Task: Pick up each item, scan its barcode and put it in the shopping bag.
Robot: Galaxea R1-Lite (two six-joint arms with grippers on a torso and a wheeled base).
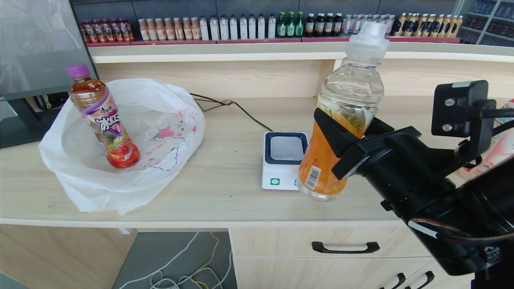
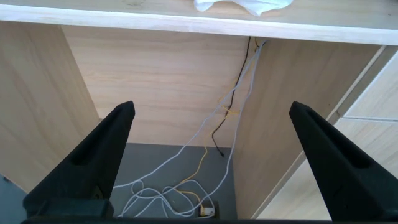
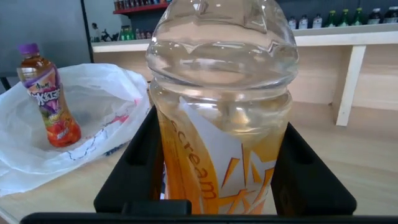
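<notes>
Orange drink bottle (image 1: 323,160) sits clamped in my right gripper (image 1: 349,128), nearly upright, its base low over the table (image 1: 225,188) at the scanner's (image 1: 283,148) right edge. The shopping bag (image 1: 100,196) lies well to its left, on the side of my left gripper (image 2: 211,109), which hangs wide open and empty below the table edge.

Two drink bottles: a purple-capped bottle (image 1: 105,120) left of the one scanner (image 1: 283,160), an orange bottle (image 1: 345,108) just right of it. One shopping bag (image 1: 168,116), left of the scanner. One shelf (image 1: 261,40) behind it carries many bottles.
</notes>
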